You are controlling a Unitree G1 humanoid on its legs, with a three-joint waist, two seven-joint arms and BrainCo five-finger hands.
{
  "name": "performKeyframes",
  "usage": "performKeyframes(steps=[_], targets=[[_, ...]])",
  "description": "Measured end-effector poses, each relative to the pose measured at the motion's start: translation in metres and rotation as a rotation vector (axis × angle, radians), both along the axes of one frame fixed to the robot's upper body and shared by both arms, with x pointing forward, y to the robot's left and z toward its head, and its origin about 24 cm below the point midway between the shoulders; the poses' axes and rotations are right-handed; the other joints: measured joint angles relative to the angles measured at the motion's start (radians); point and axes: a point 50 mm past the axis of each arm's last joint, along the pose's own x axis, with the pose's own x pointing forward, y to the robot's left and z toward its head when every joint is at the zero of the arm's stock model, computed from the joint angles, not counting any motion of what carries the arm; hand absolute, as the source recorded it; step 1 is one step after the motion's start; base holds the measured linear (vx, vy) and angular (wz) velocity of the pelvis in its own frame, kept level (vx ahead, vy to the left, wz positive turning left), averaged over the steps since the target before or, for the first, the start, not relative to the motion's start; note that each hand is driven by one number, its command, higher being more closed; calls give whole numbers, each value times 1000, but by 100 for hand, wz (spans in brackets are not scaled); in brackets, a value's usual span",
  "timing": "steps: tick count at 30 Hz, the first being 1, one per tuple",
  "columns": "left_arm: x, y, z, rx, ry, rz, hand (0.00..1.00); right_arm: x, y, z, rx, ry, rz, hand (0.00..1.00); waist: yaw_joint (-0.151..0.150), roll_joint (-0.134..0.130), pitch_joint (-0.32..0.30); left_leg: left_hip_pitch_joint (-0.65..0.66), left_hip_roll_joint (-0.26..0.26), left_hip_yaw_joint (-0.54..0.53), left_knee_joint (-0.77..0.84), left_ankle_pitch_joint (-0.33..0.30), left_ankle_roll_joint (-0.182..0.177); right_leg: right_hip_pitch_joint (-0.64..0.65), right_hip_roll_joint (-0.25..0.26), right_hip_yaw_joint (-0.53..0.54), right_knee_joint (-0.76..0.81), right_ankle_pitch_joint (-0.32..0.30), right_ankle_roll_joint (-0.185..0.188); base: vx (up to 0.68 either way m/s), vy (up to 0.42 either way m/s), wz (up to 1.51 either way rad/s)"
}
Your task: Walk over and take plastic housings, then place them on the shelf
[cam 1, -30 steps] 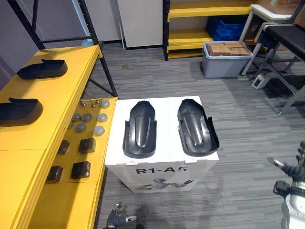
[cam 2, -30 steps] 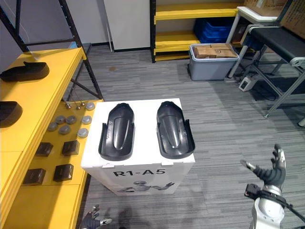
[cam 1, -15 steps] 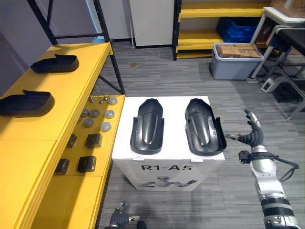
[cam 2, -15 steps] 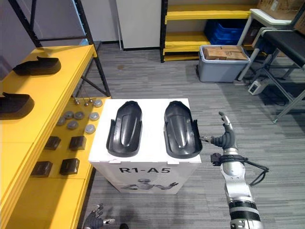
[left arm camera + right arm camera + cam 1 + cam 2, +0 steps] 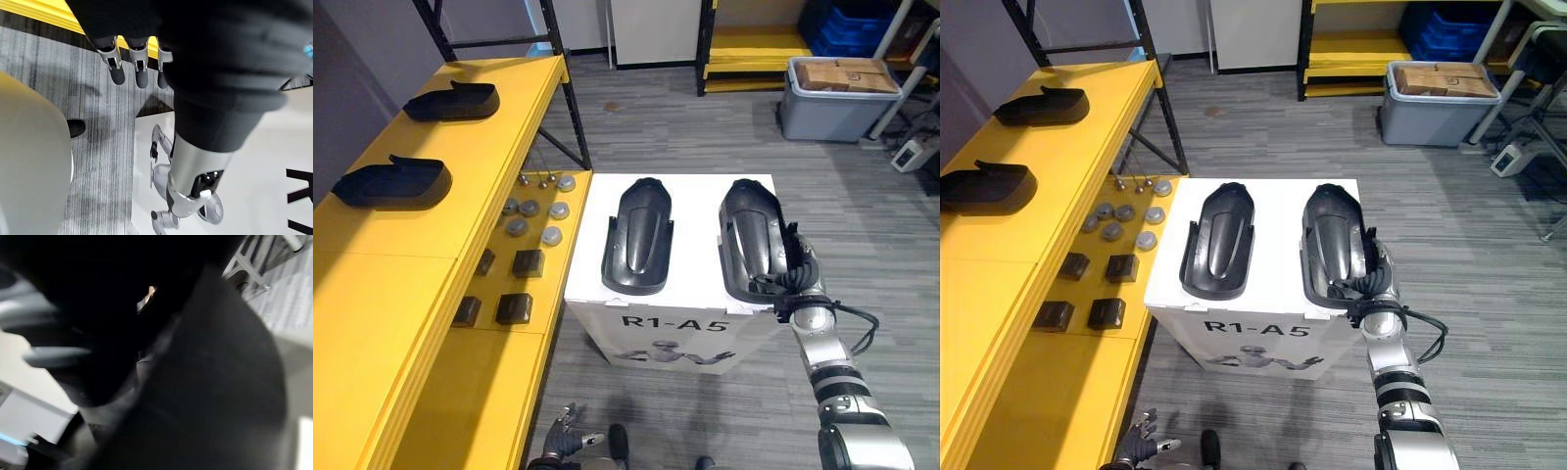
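Note:
Two black plastic housings lie hollow side up on a white box (image 5: pixel 695 333): the left housing (image 5: pixel 638 235) and the right housing (image 5: pixel 752 230). My right hand (image 5: pixel 800 284) is against the near right rim of the right housing, touching it; the right wrist view is dark, right up against the housing (image 5: pixel 205 382). My left hand (image 5: pixel 563 446) hangs low by the box's front, open, with straight fingers (image 5: pixel 128 68) over the carpet.
A yellow shelf (image 5: pixel 431 255) runs along the left with two more black housings (image 5: pixel 452 101) (image 5: pixel 393 183) on top. Its lower level holds grey discs (image 5: pixel 533 211) and black blocks (image 5: pixel 514 308). A grey bin (image 5: pixel 842 108) with cardboard boxes stands far right.
The camera has tilted down and turned a little left. My right hand rose from low at the right and moved left onto the right housing's rim. The left hand stays low.

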Motion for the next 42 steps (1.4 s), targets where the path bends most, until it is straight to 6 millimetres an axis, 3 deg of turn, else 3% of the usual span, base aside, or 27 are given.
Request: performKeyframes(steps=[1, 8, 17, 27, 35, 42], targets=[[2, -1, 0, 3, -3, 0, 0, 6, 2, 6, 3, -13, -6, 100, 1, 0, 8, 0, 0, 0, 0, 0, 0, 0, 1, 0, -1, 0, 0, 0, 0, 0], [3, -3, 0, -9, -4, 20, 0, 19, -5, 18, 63, -41, -98, 100, 6, 0, 16, -1, 1, -5, 0, 0, 0, 2, 3, 0, 4, 1, -1, 21, -5, 2], [4, -3, -1, -7, 3, 20, 0, 16, -8, 16, 107, -46, -112, 100, -7, -1, 29, 24, 10, -4, -4, -6, -10, 26, 10, 4, 1, 2, -1, 1, -10, -2], [5, -2, -1, -6, 6, 17, 0, -10, -5, 8, 63, -93, -73, 100, -12, -4, 31, 33, 8, -8, 0, -9, -14, 35, 7, 6, 3, 2, 0, -20, 3, 0], [1, 5, 0, -2, 8, 58, 0, -33, -13, 33, 15, -243, -97, 100, -30, -4, 20, 35, 7, -16, 0, -8, -13, 39, 7, 2, 4, 4, 3, -8, 0, 1], [3, 9, 6, 13, -32, 66, 0, -45, 0, 51, -29, -350, -64, 100, -28, -6, -5, 40, 10, -25, 0, -5, -15, 45, 10, -1, 6, 4, 3, -22, -3, 2]])
